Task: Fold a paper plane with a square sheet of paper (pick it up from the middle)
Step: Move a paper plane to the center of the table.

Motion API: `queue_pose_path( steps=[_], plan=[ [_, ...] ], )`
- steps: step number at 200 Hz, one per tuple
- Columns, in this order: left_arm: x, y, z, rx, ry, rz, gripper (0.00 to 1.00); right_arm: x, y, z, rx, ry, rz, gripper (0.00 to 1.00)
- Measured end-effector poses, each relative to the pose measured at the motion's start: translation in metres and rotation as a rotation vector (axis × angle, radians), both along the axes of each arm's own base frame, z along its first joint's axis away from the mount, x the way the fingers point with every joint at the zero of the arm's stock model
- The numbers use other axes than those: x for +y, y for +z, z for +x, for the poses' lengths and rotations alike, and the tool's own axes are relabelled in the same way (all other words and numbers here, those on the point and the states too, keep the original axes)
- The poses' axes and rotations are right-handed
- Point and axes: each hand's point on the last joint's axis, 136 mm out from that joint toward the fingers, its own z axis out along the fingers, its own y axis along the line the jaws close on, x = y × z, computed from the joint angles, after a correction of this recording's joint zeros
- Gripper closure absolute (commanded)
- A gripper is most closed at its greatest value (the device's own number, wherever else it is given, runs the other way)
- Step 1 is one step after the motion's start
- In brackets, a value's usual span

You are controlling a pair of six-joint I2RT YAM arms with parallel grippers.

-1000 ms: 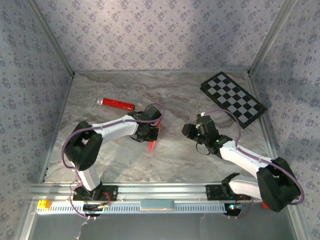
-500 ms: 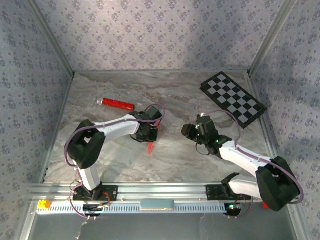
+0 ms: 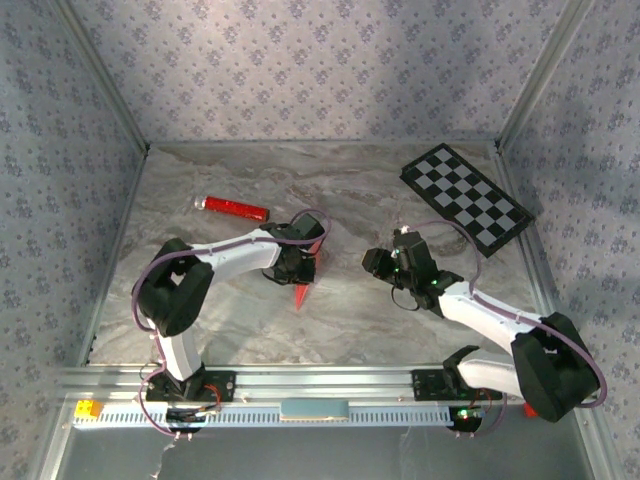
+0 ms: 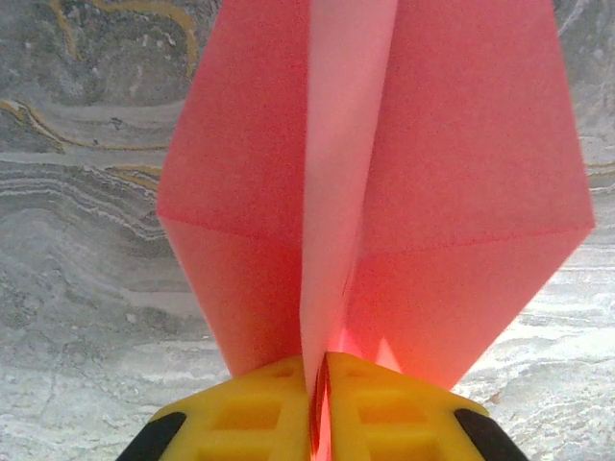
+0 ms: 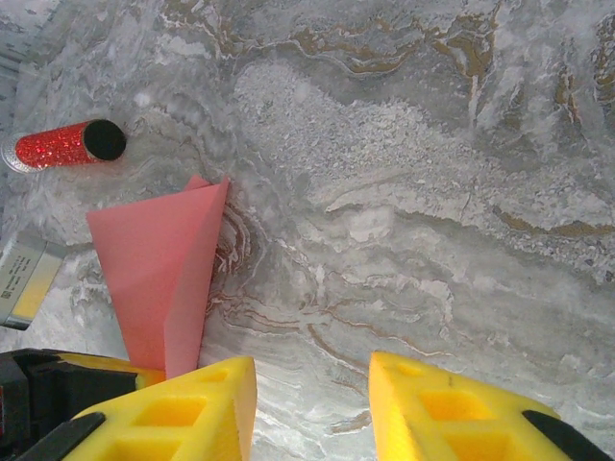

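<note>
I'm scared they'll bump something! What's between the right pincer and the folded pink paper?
Just bare marble table lies between the right pincer and the folded pink paper, as the top view shows.

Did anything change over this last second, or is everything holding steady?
Very little. The left arm's elbow eased slightly rightward, and the tip of the folded pink paper dipped a touch toward the near edge. The left pincer is starting to open around its centre crease. The right pincer stayed open and in place. The red cylinder and checkerboard did not move.
</note>
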Motion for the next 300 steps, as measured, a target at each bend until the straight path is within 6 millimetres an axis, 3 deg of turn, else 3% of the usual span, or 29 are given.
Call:
queue_pose_path(
  steps=[128, 238, 300],
  plan=[
    [-0.009, -0.007, 0.000, 0.011, -0.015, 0.007, 0.85, 0.000, -0.005, 0.000, 0.013, 0.001, -0.007, 0.63],
    [-0.010, -0.008, -0.001, -0.004, -0.026, 0.027, 0.73, 0.002, -0.006, -0.001, 0.017, 0.009, -0.002, 0.63],
    [-0.015, -0.006, 0.005, -0.041, -0.029, 0.016, 0.75, 0.001, -0.009, -0.002, 0.026, 0.009, -0.005, 0.63]
  ],
)
